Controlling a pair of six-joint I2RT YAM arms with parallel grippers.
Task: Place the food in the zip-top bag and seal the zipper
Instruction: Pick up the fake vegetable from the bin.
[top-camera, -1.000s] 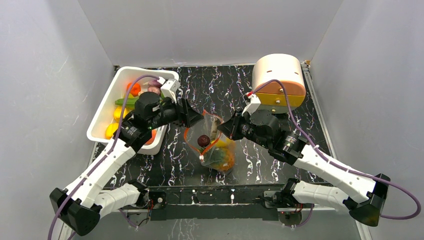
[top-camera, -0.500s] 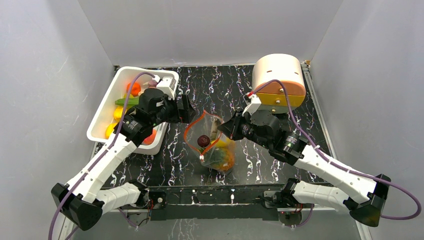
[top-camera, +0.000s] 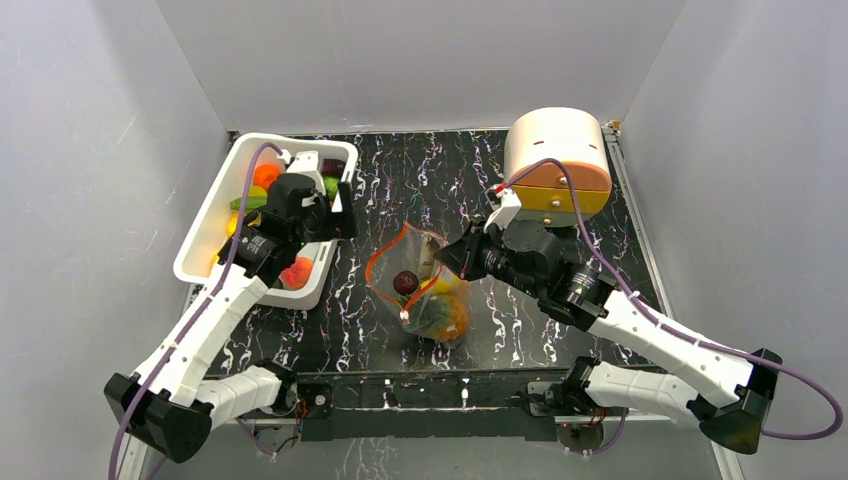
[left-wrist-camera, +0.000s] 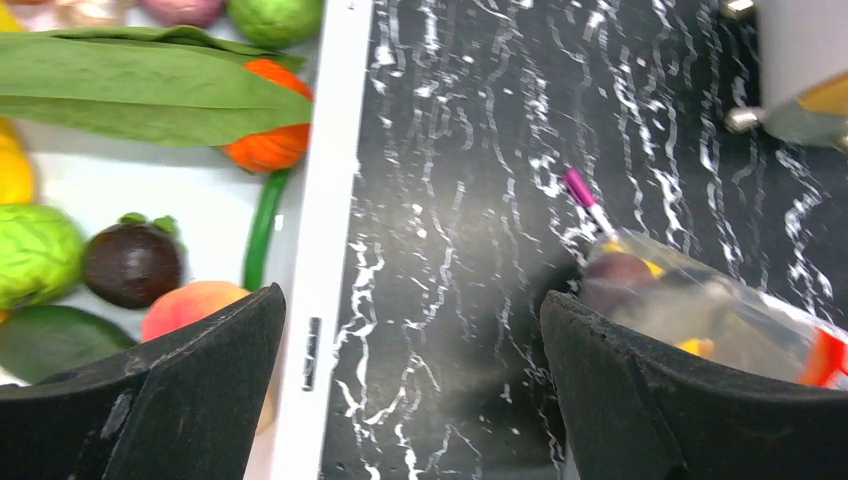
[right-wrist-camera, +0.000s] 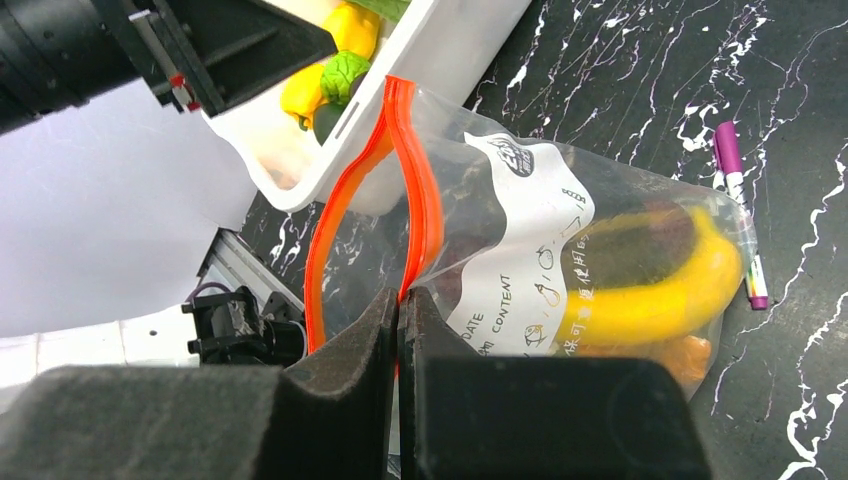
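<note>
**Right gripper clamped on bag edge; left gripper wide open at tub rim**

**Top external view.** The left gripper (top-camera: 348, 212) stands wide open and holds nothing. The right-hand rim of the white tub (top-camera: 203, 222) lies directly below it. The zip-top bag (top-camera: 425, 295) rests on the tabletop (top-camera: 420, 170) between the two grippers, apart from the left one. The right gripper (top-camera: 450, 258) is closed on the bag's upper edge. The zipper (top-camera: 370, 268) forms an open loop on the bag side facing the left gripper. Food (top-camera: 445, 310) lies inside the bag, below the right gripper, and more lies in the tub behind the left gripper. A round cream container (top-camera: 557, 160) stands behind the right gripper.

**Left wrist view.** The fingers (left-wrist-camera: 150, 400) are spread toward both frame edges with nothing between them. The tub rim runs between them, close to the left finger. Left of that rim, a dark purple fruit (left-wrist-camera: 130, 265), a peach (left-wrist-camera: 190, 305) and a long green leaf (left-wrist-camera: 150, 90) lie in the tub. The bag sits just ahead of the right finger. A purple pen (left-wrist-camera: 583, 195) lies beyond the bag, with its near end meeting it.

**Right wrist view.** The jaws are pressed together, pinching the bag edge at the zipper. Just beyond the fingertips the two zipper tracks part, so the mouth stands open. Right of the gripper, a yellow curved piece (right-wrist-camera: 650, 295) and a dark piece (right-wrist-camera: 620, 245) show through the bag. The tub lies ahead and to the left, past the bag's mouth.
</note>
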